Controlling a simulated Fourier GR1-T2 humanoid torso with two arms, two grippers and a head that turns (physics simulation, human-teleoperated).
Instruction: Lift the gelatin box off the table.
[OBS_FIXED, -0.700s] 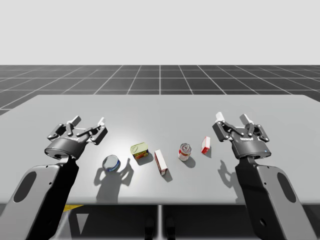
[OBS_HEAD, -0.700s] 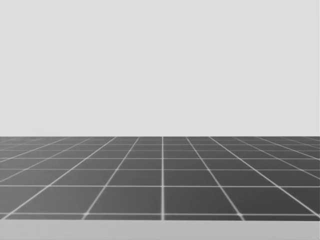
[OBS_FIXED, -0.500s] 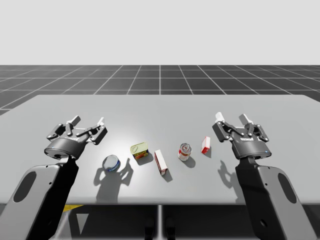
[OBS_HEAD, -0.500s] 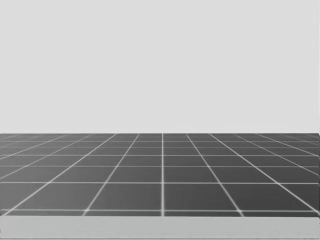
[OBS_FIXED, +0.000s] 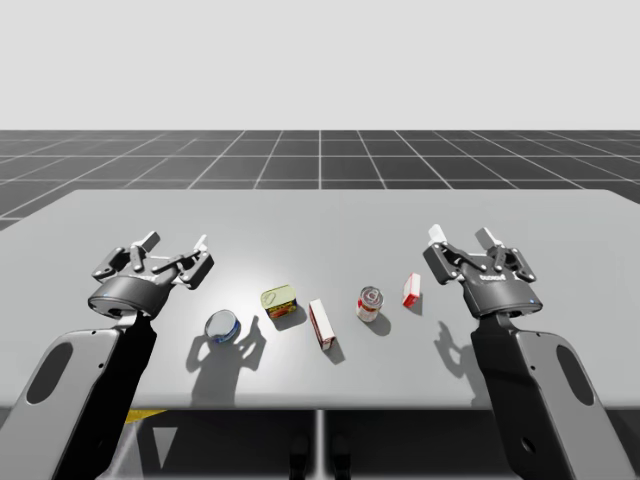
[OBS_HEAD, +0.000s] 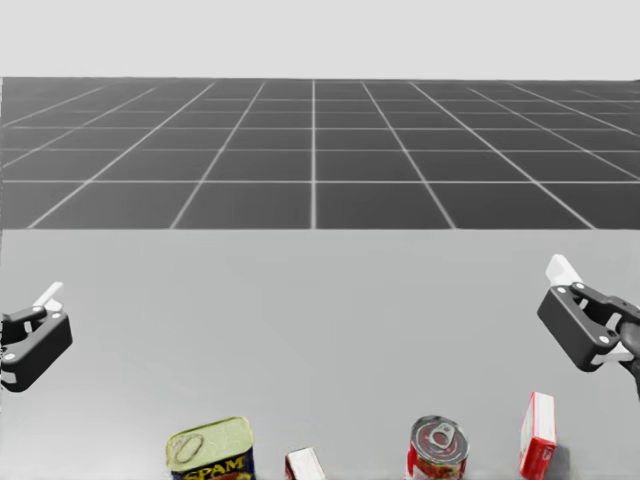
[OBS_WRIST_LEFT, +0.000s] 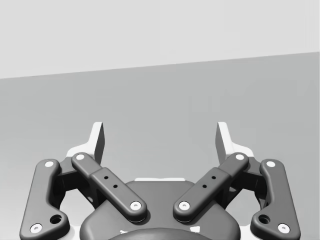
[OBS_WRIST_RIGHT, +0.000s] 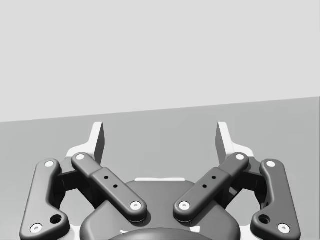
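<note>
The small red-and-white rectangular box (OBS_FIXED: 411, 290) is standing upright on the smooth grey surface (OBS_FIXED: 320, 215), just beside a closed red cylindrical can (OBS_FIXED: 368, 303). The left hand (OBS_FIXED: 176, 241) and right hand (OBS_FIXED: 462, 235) are hovering, fingers spread wide.

Cropped at the head view's bottom: rectangular can (OBS_HEAD: 210, 452), white-and-red box (OBS_HEAD: 305, 466), round can (OBS_HEAD: 437, 452); at its sides: left gripper (OBS_HEAD: 40, 305), right gripper (OBS_HEAD: 572, 300).

— What is the main piece of furniture?
— A wide, plain grey desk (OBS_FIXED: 330, 215), slightly glossy and unevenly lit, with a straight far edge.
— And beyond the desk?
— A dark floor (OBS_FIXED: 320, 160) ruled with pale grid lines, running back to a level horizon.
— Above that?
— A flat, pale grey backdrop (OBS_FIXED: 320, 60).
</note>
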